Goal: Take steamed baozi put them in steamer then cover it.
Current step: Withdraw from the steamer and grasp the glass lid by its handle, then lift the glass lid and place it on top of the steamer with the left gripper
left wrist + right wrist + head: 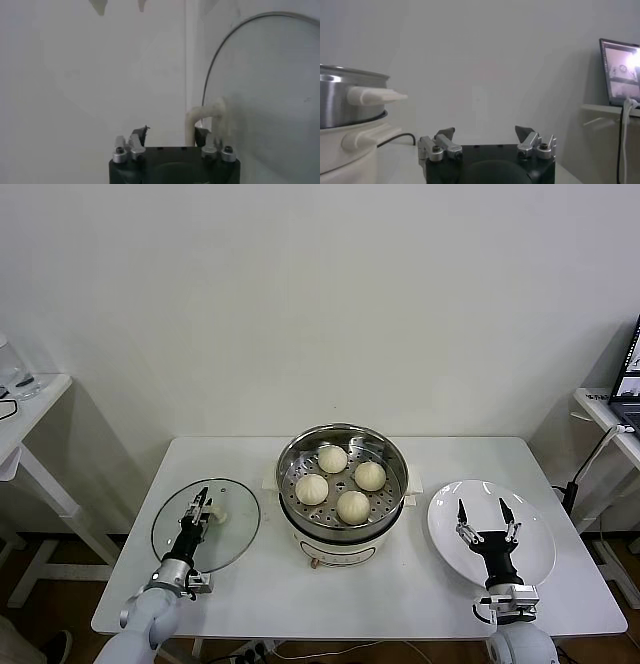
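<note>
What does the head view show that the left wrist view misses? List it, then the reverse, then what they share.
Only the head view shows the four buns sitting in the steamer, the empty white plate, and the right gripper open above that plate.

Only the left wrist view shows, close up, the lid's cream handle between the left gripper's fingers.

Both show the glass lid lying on the white table and the left gripper at its handle.
</note>
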You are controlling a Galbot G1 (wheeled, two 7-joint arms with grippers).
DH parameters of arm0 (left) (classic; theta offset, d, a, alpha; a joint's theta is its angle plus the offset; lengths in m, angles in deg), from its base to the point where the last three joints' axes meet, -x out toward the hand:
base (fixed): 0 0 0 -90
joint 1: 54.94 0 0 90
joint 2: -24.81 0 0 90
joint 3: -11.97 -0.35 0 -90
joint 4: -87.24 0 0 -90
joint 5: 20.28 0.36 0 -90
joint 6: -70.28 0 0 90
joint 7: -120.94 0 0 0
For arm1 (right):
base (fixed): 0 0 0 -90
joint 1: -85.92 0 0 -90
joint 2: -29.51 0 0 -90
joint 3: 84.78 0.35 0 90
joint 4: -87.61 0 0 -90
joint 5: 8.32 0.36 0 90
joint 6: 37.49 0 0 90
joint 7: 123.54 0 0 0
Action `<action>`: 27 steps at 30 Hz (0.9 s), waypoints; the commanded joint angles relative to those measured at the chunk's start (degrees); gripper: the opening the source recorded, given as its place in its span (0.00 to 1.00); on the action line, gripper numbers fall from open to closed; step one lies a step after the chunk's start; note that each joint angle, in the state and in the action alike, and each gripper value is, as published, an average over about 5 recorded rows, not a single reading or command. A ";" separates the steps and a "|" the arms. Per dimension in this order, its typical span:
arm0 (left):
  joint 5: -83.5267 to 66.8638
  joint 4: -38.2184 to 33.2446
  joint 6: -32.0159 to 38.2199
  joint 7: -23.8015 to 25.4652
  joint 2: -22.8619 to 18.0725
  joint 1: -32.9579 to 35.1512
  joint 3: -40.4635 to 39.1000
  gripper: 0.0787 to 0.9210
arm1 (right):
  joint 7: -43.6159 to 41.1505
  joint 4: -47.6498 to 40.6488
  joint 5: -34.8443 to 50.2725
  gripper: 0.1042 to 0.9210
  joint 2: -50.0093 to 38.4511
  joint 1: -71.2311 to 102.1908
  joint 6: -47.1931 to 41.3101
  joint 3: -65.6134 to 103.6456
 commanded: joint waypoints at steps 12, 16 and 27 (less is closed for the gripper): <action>-2.65 -2.16 -0.61 0.42 0.46 0.50 1.12 0.13 | -0.18 0.41 -0.02 0.88 0.22 -0.26 0.45 -0.58; -3.57 -9.69 -1.28 1.01 1.74 2.59 4.17 0.13 | -0.15 0.54 -0.14 0.88 0.28 -0.32 0.47 -0.71; -6.73 -37.57 -7.34 9.16 6.83 6.89 14.82 0.13 | -0.02 1.31 -0.24 0.88 0.38 -1.09 0.06 -1.25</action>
